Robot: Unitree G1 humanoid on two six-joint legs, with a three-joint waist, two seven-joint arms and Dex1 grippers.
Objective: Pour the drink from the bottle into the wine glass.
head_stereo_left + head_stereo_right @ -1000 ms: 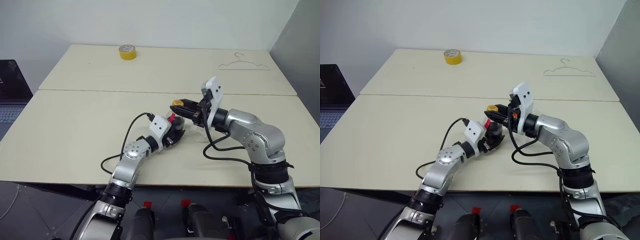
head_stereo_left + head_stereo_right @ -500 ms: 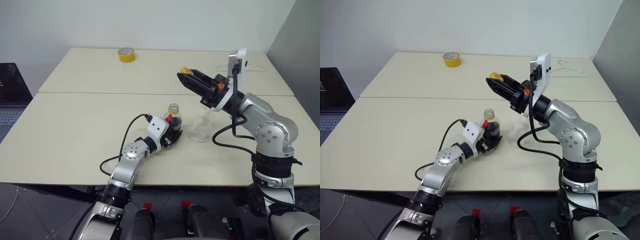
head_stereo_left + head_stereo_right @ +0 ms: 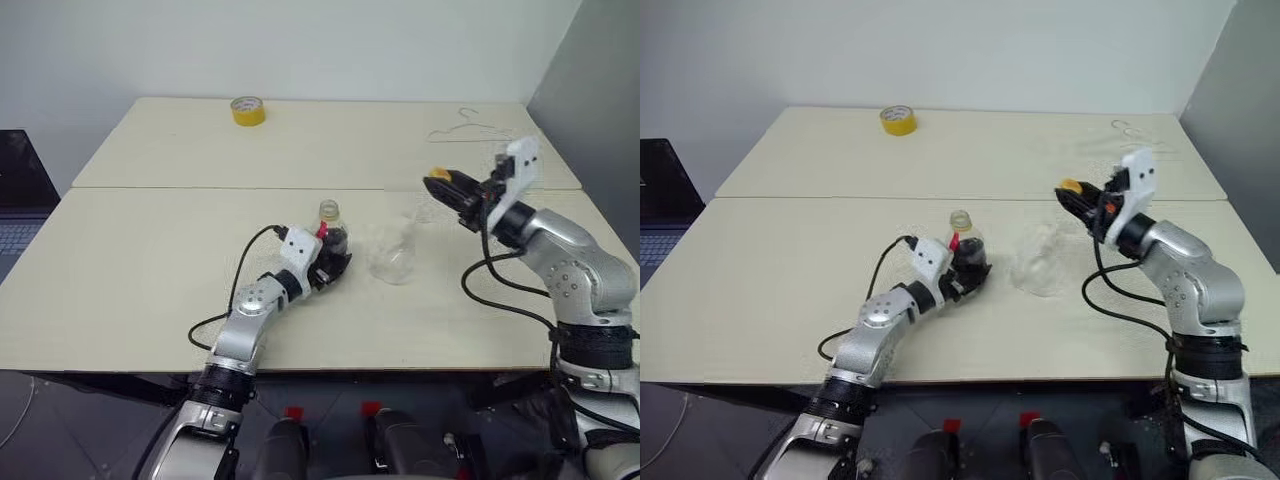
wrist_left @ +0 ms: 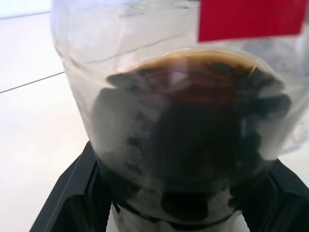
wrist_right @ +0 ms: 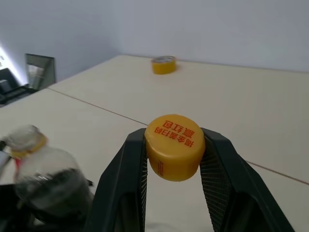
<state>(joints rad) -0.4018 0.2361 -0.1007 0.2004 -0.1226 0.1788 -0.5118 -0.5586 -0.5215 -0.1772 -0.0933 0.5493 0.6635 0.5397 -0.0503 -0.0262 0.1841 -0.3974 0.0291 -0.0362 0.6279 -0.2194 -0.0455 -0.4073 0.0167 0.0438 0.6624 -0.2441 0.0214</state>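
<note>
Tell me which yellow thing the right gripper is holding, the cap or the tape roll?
The cap, pinched in the right gripper. The tape roll lies far off on the table's back edge.

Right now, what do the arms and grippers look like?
Both arms are silver-grey metal with rounded joint housings and loose black cables looping alongside. Each wrist carries a white camera block. The left gripper and right gripper each have two black fingers; the right's inner pads look ribbed.
</note>
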